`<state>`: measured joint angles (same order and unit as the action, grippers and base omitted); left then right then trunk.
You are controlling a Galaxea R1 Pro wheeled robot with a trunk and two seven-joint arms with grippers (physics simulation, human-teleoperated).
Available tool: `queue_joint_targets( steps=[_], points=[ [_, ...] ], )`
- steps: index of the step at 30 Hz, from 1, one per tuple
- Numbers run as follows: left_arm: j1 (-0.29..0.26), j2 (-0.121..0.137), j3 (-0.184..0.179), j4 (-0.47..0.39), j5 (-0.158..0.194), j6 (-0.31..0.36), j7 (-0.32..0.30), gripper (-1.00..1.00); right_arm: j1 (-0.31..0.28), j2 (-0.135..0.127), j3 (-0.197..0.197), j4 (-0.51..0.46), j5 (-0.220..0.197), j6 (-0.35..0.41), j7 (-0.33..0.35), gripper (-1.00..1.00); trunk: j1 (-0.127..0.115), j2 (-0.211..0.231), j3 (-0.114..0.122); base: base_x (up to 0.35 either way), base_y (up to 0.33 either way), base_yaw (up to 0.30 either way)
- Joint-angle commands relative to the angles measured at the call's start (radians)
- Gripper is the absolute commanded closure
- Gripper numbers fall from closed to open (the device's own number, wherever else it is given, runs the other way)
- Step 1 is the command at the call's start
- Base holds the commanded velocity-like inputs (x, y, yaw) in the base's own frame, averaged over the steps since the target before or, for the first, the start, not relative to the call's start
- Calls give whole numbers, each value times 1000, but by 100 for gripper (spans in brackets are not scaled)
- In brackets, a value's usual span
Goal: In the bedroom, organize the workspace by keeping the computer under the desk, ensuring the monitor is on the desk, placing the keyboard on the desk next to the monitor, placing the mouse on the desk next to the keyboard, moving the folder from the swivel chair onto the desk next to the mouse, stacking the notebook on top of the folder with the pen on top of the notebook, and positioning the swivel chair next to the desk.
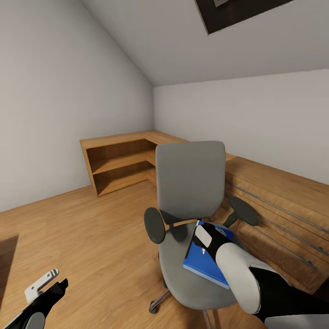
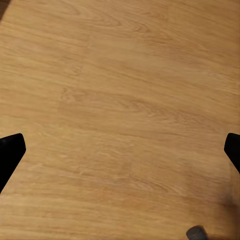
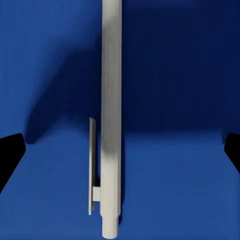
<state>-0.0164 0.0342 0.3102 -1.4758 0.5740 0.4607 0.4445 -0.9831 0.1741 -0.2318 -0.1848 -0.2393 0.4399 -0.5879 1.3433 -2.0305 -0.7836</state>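
Two things sit under my right gripper (image 3: 120, 145): the white pen (image 3: 111, 115) and, beneath it, the blue folder (image 1: 197, 260) lying on the grey seat of the swivel chair (image 1: 189, 183). My right fingers are spread wide, one tip at each edge of the wrist view, with the pen lined up between them but not yet touched. My left gripper (image 2: 120, 150) hangs low over the wood floor (image 1: 91, 228), its fingers also apart and holding nothing.

My worry is the pen. It is a slim, smooth, round stick with a thin flat clip along one side, resting on a flat glossy cover, so I judge a slightly off-centre close could roll it off the folder onto the padded seat or the floor. Pressing down too hard might tilt the folder, which overhangs toward the seat's edge by the right armrest (image 1: 243, 210). The chair stands on castors, so a sideways nudge from my forearm could also shift it.

The seat and backrest look soft and matte; the armrests are black rounded pads. Beside the chair runs a light wooden dresser (image 1: 278, 205) with long bar handles
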Motion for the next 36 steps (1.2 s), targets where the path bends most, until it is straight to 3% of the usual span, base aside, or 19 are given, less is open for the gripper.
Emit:
queue_joint_targets(
  steps=[1,3,4,36],
  points=[
    [-1,0,0,-1,10,3,7,-100,0,0,-1,-2,-3,5,-5,-100,0,0,-1,0,0,0],
    [-1,0,0,-1,10,3,7,-100,0,0,-1,-2,-3,5,-5,-100,0,0,-1,0,0,0],
    [-1,0,0,-1,10,3,7,-100,0,0,-1,-2,-3,5,-5,100,0,0,-1,0,0,0],
    [-1,-3,-1,-1,9,2,5,-100,2,0,-1,-2,-3,6,-4,100,0,0,-1,0,0,0]
  ],
)
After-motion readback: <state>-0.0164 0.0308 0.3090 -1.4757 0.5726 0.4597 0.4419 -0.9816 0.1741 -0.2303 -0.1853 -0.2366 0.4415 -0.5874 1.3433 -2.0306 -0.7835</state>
